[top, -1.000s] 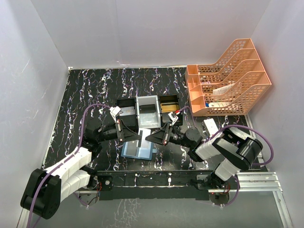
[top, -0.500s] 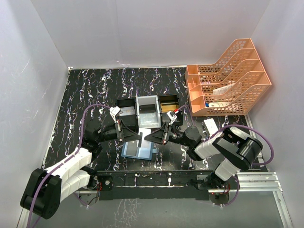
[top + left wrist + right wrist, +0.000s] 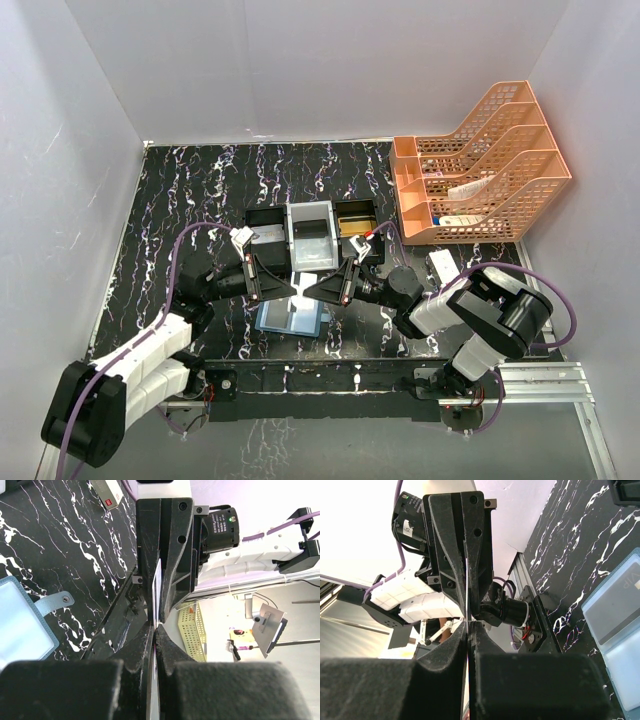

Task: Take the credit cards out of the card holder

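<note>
The blue card holder (image 3: 290, 318) lies open on the table between the arms; its snap tab (image 3: 56, 602) shows in the left wrist view. A grey credit card (image 3: 615, 614) sits in its pocket. A pale credit card (image 3: 306, 283) hangs edge-up just above the holder, pinched from both sides. My left gripper (image 3: 291, 288) is shut on its left end, the card (image 3: 156, 587) showing edge-on between the jaws (image 3: 155, 625). My right gripper (image 3: 314, 288) is shut on the right end, tip to tip with the left one (image 3: 468, 622).
A black-and-white three-compartment tray (image 3: 310, 214) stands just behind the grippers, a gold card (image 3: 355, 224) in its right bin. An orange file rack (image 3: 480, 165) fills the back right. A white box with a red mark (image 3: 438, 265) lies just behind the right arm.
The right gripper has edged left toward the left one and its jaws have closed on the card. The left gripper has stayed shut on the card, barely moving.
</note>
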Robot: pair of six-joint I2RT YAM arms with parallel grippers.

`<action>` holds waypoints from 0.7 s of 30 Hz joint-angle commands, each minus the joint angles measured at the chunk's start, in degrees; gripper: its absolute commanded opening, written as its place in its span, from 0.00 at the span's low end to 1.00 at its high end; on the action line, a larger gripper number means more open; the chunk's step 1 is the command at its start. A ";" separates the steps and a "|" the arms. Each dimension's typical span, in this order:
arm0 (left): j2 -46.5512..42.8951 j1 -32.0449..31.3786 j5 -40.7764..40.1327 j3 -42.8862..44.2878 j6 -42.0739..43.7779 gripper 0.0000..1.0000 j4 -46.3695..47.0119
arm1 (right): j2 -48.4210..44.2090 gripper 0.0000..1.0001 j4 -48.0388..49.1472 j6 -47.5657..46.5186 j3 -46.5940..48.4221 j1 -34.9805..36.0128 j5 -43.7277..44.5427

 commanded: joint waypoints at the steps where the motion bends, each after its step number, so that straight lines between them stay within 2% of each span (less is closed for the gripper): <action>1: -2.38 0.22 -1.10 2.17 4.06 0.00 -4.56 | -0.57 0.00 4.02 -0.44 1.66 0.32 -0.39; 5: -2.37 0.22 -0.28 1.92 3.48 0.00 -3.61 | -0.46 0.12 3.38 -1.01 2.01 0.32 -0.90; 8: -2.28 0.27 -0.01 1.57 2.89 0.00 -2.98 | -0.07 0.14 3.13 -0.98 2.01 0.32 -1.72; 10: -2.18 0.22 -0.16 1.18 2.14 0.00 -1.43 | -0.26 0.13 2.79 -1.09 2.02 0.39 -1.60; 14: -1.96 0.20 0.24 1.34 1.71 0.00 -0.55 | -0.49 0.00 1.49 -1.62 2.01 0.41 -1.31; 21: -2.91 0.22 -2.27 3.23 6.39 0.00 -10.32 | -1.88 0.00 -1.53 -2.36 2.01 0.41 -0.31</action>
